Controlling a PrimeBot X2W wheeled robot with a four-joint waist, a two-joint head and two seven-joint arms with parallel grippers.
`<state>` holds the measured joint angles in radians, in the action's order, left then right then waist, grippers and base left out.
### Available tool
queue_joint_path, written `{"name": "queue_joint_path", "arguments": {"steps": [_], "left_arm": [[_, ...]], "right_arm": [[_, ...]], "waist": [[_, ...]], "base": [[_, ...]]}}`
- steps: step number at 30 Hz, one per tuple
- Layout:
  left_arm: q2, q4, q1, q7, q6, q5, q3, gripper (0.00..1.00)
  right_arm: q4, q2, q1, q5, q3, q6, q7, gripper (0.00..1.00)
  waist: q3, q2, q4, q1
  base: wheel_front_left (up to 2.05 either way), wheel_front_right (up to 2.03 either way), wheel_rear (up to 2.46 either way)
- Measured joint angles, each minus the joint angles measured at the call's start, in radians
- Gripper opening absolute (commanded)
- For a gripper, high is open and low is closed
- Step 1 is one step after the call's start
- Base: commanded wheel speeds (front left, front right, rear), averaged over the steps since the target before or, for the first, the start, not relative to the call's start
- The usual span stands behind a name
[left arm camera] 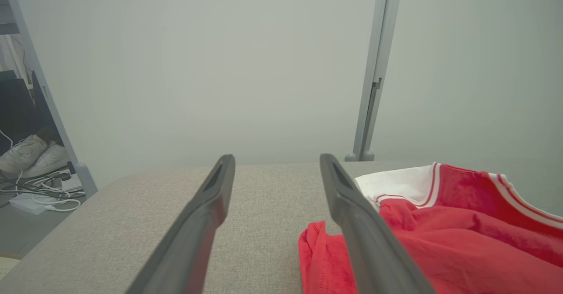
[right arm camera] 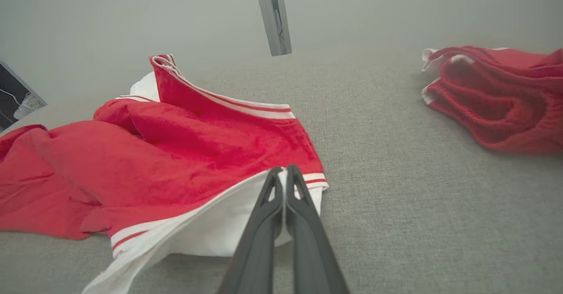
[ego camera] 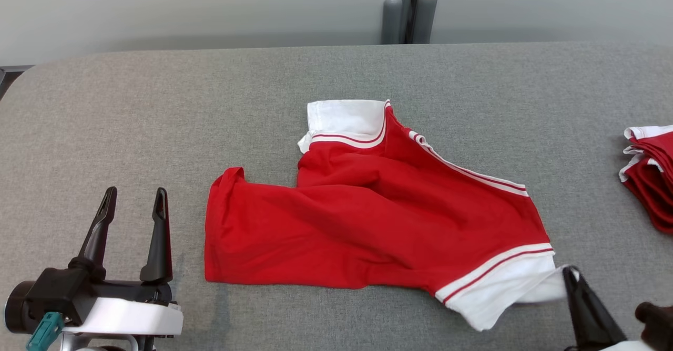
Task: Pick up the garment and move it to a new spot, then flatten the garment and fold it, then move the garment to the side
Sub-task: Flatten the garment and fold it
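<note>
Found garment sprawled mid-frame, long axis running left to lower right, right gripper pinched shut on its white hem down there, left gripper wide open at lower left, beside the red end.

Left gripper at seven o'clock, fingers spread wide, pointing toward twelve; right gripper at five o'clock, fingers pinched onto the garment.

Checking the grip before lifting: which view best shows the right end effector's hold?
The right wrist view: the right end effector is shut on the white band of the garment, seen close up. The head view shows it small at the lower right corner. The left wrist view shows the garment's other end.
</note>
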<state>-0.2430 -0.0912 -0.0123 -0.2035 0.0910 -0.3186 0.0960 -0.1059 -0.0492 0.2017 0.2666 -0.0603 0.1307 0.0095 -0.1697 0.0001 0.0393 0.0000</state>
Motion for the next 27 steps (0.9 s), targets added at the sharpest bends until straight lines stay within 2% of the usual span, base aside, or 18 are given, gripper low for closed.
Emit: {"name": "queue_joint_path", "arguments": {"steps": [4,5,6,7,20,27], "left_arm": [[-0.002,-0.004,-0.003,0.004,0.007,-0.002,0.000,1.00],[-0.002,-0.004,-0.005,0.006,0.007,-0.002,0.001,1.00],[-0.003,-0.005,-0.009,0.008,0.008,-0.003,0.000,1.00],[-0.003,-0.006,-0.014,0.009,0.010,-0.005,0.001,1.00],[-0.003,-0.009,-0.044,0.019,0.020,-0.009,0.016,1.00],[-0.004,-0.006,-0.068,0.024,0.024,-0.017,0.022,1.00]], "right_arm": [[0.080,0.001,-0.002,0.018,0.023,0.000,-0.012,0.00],[0.090,0.001,-0.006,0.019,0.028,0.000,-0.012,0.31],[0.093,0.002,-0.009,0.018,0.030,0.000,-0.016,0.71],[0.092,0.001,-0.011,0.014,0.031,0.000,-0.020,1.00],[-0.059,0.001,-0.081,-0.036,0.002,0.000,-0.061,1.00],[-0.128,0.001,-0.096,-0.049,0.014,0.000,-0.029,1.00]], "waist": [[0.007,0.0000,-0.003,0.0001],[0.009,0.0000,-0.005,0.0000],[0.012,0.0000,-0.007,0.0000],[0.015,0.0000,-0.009,0.0000],[0.059,0.0000,-0.009,0.0000],[0.079,-0.0001,0.001,0.0000]], "base": [[0.00,0.00,0.00],[0.00,0.00,0.00],[0.00,0.00,0.00],[0.00,0.00,0.00],[0.00,0.00,0.00],[0.00,0.00,0.00]]}}
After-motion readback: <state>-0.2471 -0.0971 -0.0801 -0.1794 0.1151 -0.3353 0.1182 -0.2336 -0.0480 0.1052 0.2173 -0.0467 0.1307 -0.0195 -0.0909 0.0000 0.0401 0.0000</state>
